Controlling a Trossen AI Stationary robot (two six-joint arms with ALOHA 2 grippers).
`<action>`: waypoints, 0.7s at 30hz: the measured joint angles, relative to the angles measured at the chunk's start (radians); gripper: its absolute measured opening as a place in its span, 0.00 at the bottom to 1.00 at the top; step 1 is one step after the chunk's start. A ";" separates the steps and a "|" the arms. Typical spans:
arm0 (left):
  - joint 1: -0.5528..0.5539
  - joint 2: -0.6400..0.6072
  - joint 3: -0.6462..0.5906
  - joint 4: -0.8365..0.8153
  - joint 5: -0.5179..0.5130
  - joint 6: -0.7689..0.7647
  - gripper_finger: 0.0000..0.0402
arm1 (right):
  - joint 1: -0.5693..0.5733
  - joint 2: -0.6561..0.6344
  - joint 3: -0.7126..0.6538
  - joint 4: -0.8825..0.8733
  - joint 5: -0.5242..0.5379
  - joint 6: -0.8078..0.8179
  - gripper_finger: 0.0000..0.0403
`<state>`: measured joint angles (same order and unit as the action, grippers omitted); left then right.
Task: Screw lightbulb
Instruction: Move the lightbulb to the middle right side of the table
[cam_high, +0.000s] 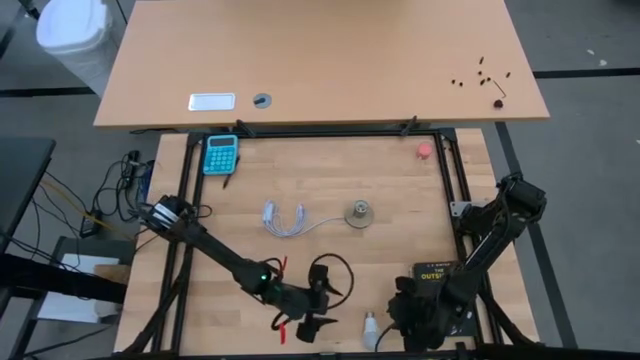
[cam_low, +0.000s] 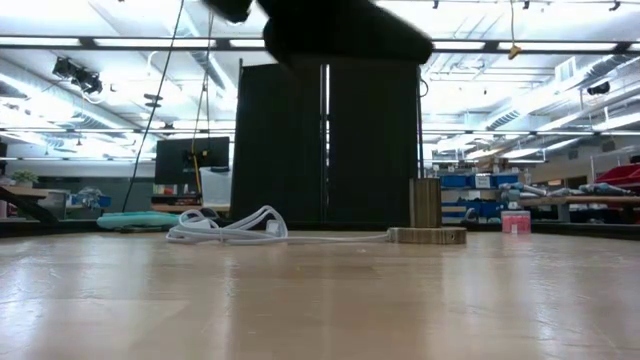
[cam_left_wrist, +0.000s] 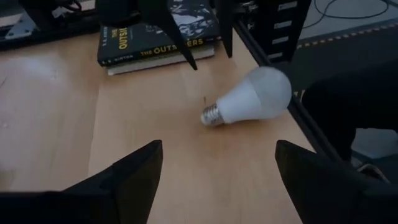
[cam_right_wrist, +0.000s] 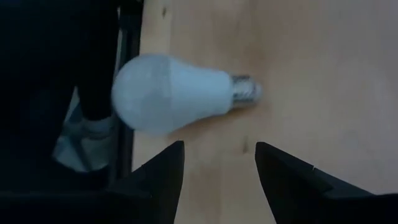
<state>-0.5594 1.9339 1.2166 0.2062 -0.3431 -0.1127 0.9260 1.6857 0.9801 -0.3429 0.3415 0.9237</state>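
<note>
Lightbulb (cam_high: 370, 325) lies on its side at the table's near edge (cam_high: 330, 352), close to the dark frame rail, so there is little room on its near side and open wood beyond it. It is a smooth frosted white pear shape with a ribbed grey screw base, and that base points toward the far side of the wooden table.

Right gripper (cam_right_wrist: 219, 163) hangs just right of the bulb, its two dark fingers parted a little with bare wood between them; the bulb sits just ahead of the tips, untouched and outside the gap. Left gripper (cam_left_wrist: 217, 163), just left of the bulb, has its fingers spread wide and empty, the bulb lying ahead of them.

A black book (cam_high: 437, 271) rests flat beside the right arm. Farther off at mid-table stand a round silvery socket (cam_high: 359, 213) and its coiled white cord (cam_high: 283, 219), with clear boards around them. A teal calculator (cam_high: 221, 153) lies at far left and a small pink-red object (cam_high: 425, 151) at far right.
</note>
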 joint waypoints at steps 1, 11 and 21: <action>0.000 0.013 0.026 -0.023 0.001 -0.008 0.78 | 0.000 0.002 0.008 -0.008 -0.012 0.014 0.52; -0.015 0.151 0.191 -0.129 0.071 -0.051 0.74 | 0.022 0.018 0.036 -0.026 -0.049 0.231 0.52; -0.012 0.236 0.258 -0.110 0.061 -0.079 0.74 | 0.043 0.122 0.036 0.039 -0.040 0.174 0.52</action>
<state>-0.5714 2.1696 1.4751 0.0960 -0.2825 -0.1920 0.9695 1.8079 1.0157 -0.3038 0.3016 1.0978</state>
